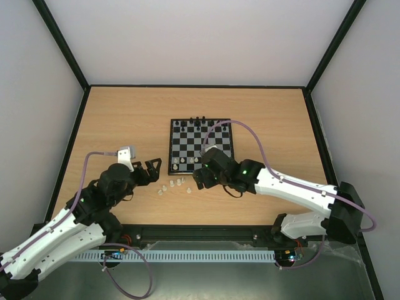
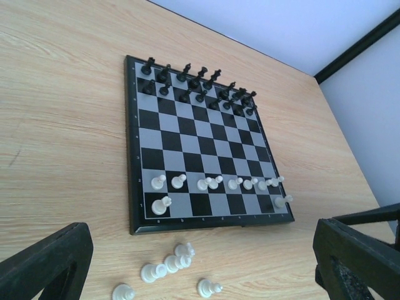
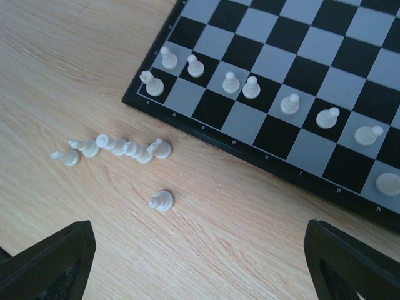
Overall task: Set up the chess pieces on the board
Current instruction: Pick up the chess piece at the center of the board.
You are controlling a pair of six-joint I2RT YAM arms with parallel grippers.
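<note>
The board (image 1: 201, 145) lies mid-table. Black figures fill its far two rows. A row of whitish pawns (image 2: 212, 183) stands on the near second row, with a white rook (image 2: 161, 204) on the near-left corner square and another white piece (image 2: 282, 200) on the near-right corner. Several loose white pieces (image 1: 173, 185) lie on the wood just in front of the board: a cluster (image 3: 122, 148) and one apart (image 3: 162, 200). My left gripper (image 1: 152, 170) is open and empty, left of them. My right gripper (image 1: 201, 179) is open and empty, right of them, above bare wood (image 3: 197, 250).
The wooden table (image 1: 125, 119) is bounded by a black frame and white walls. Both arm bases and a cable rail sit at the near edge (image 1: 200, 255). The right arm's purple cable (image 1: 250, 134) arcs over the board's right side.
</note>
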